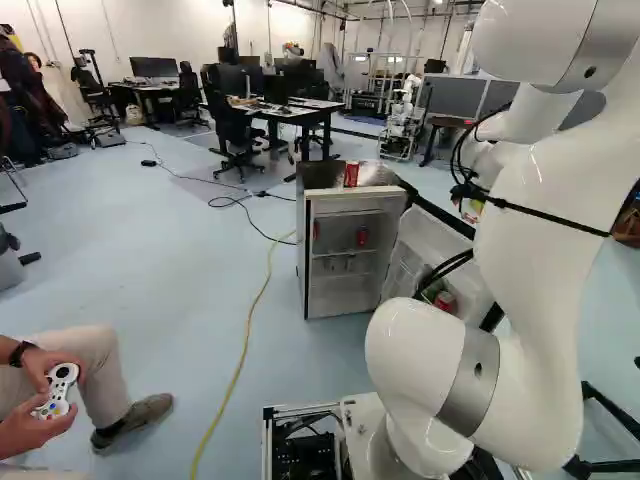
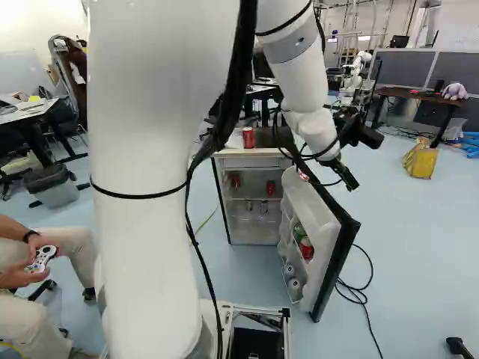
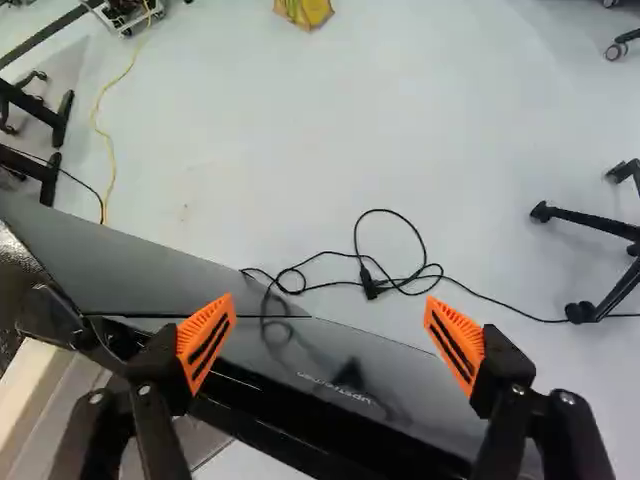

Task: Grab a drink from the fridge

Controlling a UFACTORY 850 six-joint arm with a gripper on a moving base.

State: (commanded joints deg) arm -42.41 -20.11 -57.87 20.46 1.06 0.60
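Note:
My gripper (image 2: 346, 175) hangs above the open fridge door (image 2: 323, 232) in the right base view. In the wrist view, the gripper (image 3: 331, 318) is open with nothing gripped, and the door's glossy dark face (image 3: 350, 370) lies below its fingers. The small fridge (image 1: 306, 255) stands open, its door swung toward the base. Red cans (image 1: 362, 237) sit on an inside shelf. A red can (image 2: 306, 248) and a green can (image 2: 299, 232) are in the door rack, with pale can ends (image 2: 293, 286) lower down. Another red can (image 2: 248, 137) stands on the fridge top.
A seated person's hands hold a controller (image 1: 58, 390) at the left. A yellow cable (image 1: 240, 365) runs along the floor left of the fridge. A black cable (image 3: 390, 282) lies beyond the door. Desks (image 1: 300, 115), chairs and another robot (image 1: 402, 120) stand farther back.

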